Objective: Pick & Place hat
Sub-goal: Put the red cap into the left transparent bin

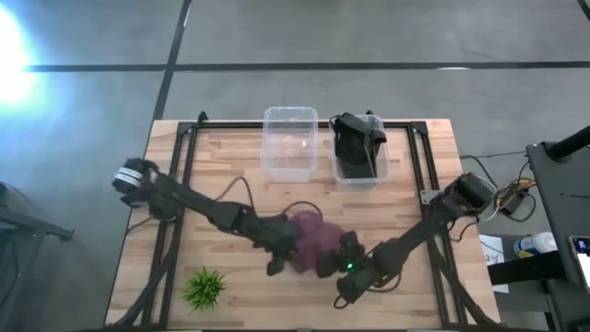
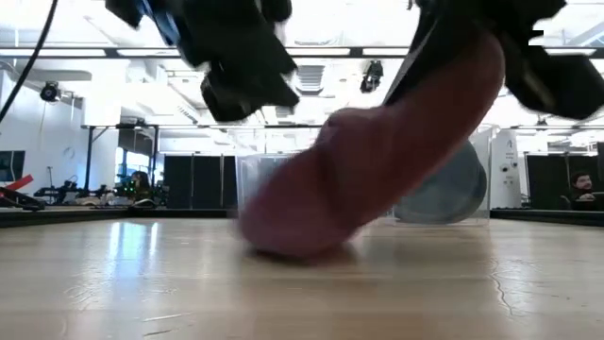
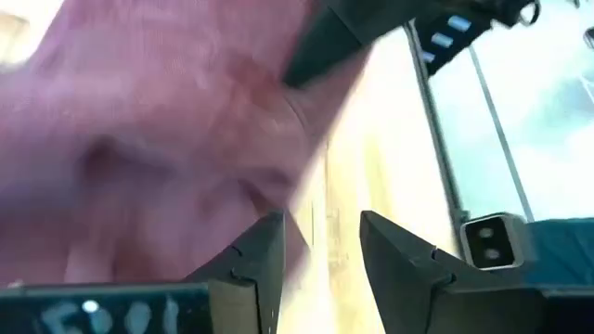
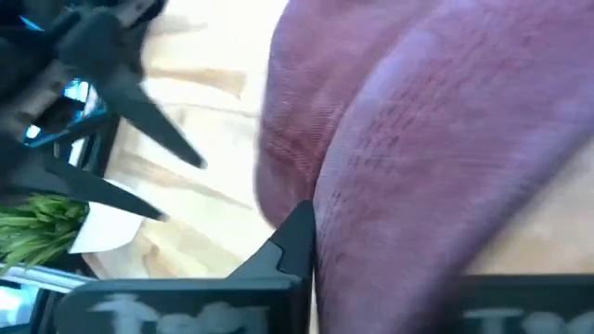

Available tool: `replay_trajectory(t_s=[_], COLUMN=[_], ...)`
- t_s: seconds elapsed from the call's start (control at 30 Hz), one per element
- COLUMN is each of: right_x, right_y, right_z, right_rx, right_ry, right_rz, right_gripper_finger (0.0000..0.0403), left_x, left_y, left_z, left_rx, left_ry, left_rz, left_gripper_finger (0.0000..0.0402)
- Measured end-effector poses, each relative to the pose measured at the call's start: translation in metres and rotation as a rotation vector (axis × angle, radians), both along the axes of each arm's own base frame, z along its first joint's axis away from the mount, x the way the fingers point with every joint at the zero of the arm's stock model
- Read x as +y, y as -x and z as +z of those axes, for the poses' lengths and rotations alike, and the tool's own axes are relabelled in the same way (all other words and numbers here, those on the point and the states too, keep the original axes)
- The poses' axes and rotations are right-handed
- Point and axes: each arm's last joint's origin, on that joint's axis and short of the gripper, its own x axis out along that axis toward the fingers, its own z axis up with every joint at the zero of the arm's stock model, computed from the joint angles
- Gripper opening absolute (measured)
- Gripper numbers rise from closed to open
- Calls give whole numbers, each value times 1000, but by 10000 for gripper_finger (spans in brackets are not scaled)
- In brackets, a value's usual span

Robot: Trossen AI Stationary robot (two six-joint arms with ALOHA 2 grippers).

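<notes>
The maroon knit hat (image 1: 309, 238) lies near the middle of the table's near half. In the low view its lower end (image 2: 293, 236) rests on the wood and the rest slants up toward my right gripper (image 2: 472, 28). My right gripper (image 1: 334, 265) is at the hat's near right side and is shut on it. My left gripper (image 1: 279, 260) is open and raised off the table at the hat's near left side (image 2: 241, 85). In the left wrist view its fingers (image 3: 320, 255) stand beside the hat (image 3: 158, 139) with bare wood between them. My right gripper holds the hat by its near right edge (image 4: 371, 213), knit fabric between the fingers; only one finger (image 4: 295, 243) shows, the hat hides the other. That end is lifted, the hat hangs slanting below it, and its other end (image 2: 293, 236) is on the table.
Two clear bins stand at the far edge: an empty one (image 1: 290, 140) and one holding a dark object (image 1: 358, 148). A small green plant (image 1: 205, 288) sits near the near left corner. A person (image 2: 580, 187) sits in the room beyond.
</notes>
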Motion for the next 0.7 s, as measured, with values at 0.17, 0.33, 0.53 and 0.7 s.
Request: replay_trajectory(t_s=[0.17,0.33,0.53,0.7], right_x=[-24,-59,-113,-186], right_y=[10,11,12,0], right_z=[44,104,176,201], right_rx=[-23,-90,-80,-18], right_ry=[107,286,571,614], right_rz=[41,93,90,85], right_gripper_finger=[14,13,13,13], left_x=[10,22,39,47], left_y=[33,80,133,153], left_z=[60,121,166,177], left_rx=[-127,-341,-555,-625], left_ry=[59,137,165,122], left_rz=[56,200,344,458], left_gripper_finger=[135,135,135,135])
